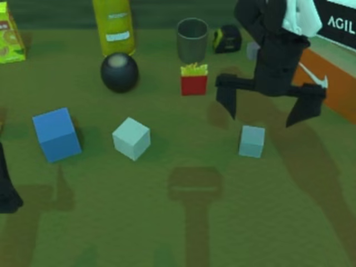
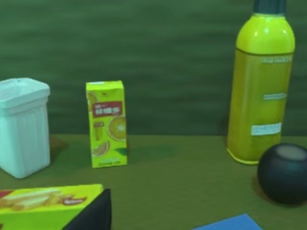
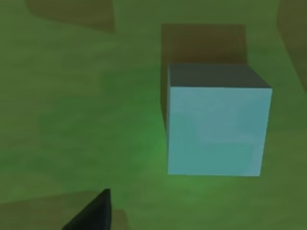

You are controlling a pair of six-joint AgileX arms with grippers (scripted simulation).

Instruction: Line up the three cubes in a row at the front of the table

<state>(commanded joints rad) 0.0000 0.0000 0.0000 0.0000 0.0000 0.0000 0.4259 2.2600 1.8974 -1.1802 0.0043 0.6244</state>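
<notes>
At the counter's (image 1: 167, 222) far left edge the left hand (image 1: 8, 194) sits parked low, one of its fingers in sight. The blue cube (image 1: 55, 134) rests at the left, the white cube (image 1: 132, 138) near the middle, and the pale grey-blue cube (image 1: 252, 141) to the right, all well apart. The right hand (image 1: 270, 108) hangs above the counter just behind the grey-blue cube, pointing down, fingers spread wide and holding nothing.

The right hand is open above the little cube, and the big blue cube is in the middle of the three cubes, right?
Not quite. The blue cube is the leftmost of the three; the white cube is in the middle, as the top view shows. The rest holds: the right hand is open above the little cube.
</notes>
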